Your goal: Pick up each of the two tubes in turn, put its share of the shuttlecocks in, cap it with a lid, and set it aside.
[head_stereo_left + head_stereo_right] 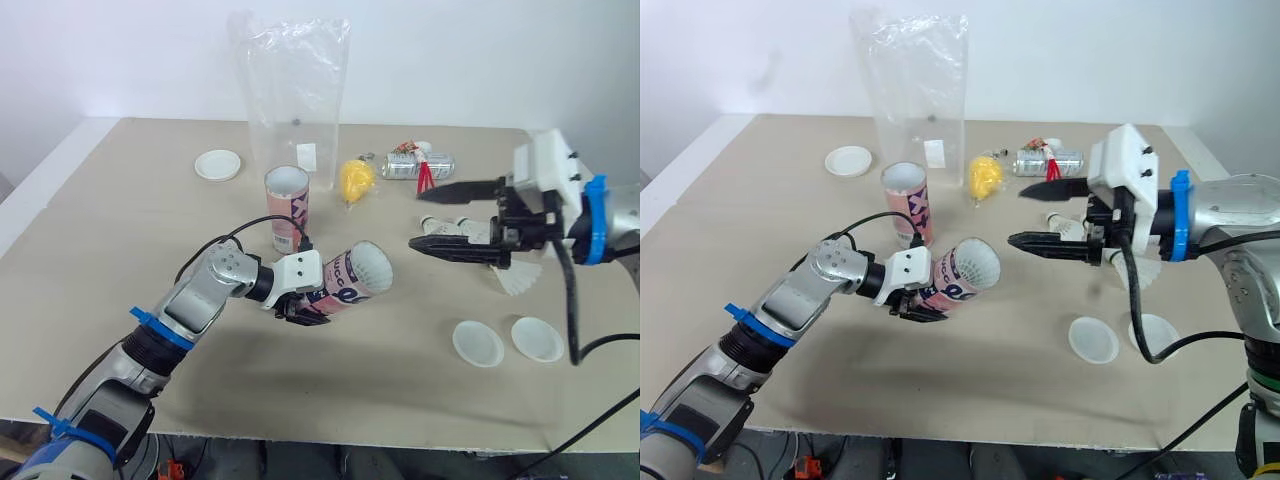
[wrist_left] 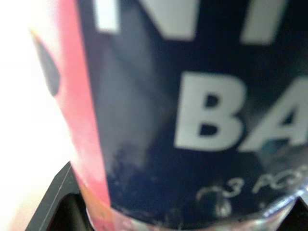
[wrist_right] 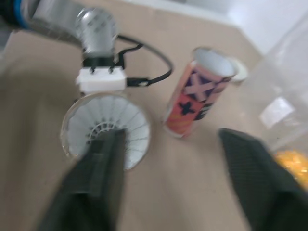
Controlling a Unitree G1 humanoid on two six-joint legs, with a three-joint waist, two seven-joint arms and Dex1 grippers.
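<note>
left gripper [image 1: 305,305]: head view, lower left of centre; fingers clamped on the base end of the held tube [image 1: 350,282]
held tube: centre of frame, tilted, open mouth turned toward frame right
shuttlecock in tube [image 1: 372,265]: white feather skirt visible inside the mouth
standing tube [image 1: 288,208]: upright on the table [image 1: 120,230], just above the held tube in frame, mouth open, uncapped
right gripper [image 1: 416,218]: right of centre; fingers spread wide, nothing between them; tips point toward the held tube's mouth, apart from it
loose shuttlecocks [image 1: 520,280]: on the table at frame right, partly hidden by the right gripper; count cannot be told
two lids [image 1: 477,343]: lower right, side by side, flat on the table
third lid [image 1: 218,165]: upper left, well apart from both tubes
plastic bag [image 1: 293,90]: top centre, upright, behind the standing tube
yellow item [image 1: 356,180]: just right of the plastic bag
left wrist view: printed wall of the held tube, pink and dark with white lettering; one black finger [image 2: 57,202] against it
right wrist view: own fingers [image 3: 96,187] wide apart and empty; beyond them the held tube's mouth with the feather skirt, the standing tube beside it
</note>
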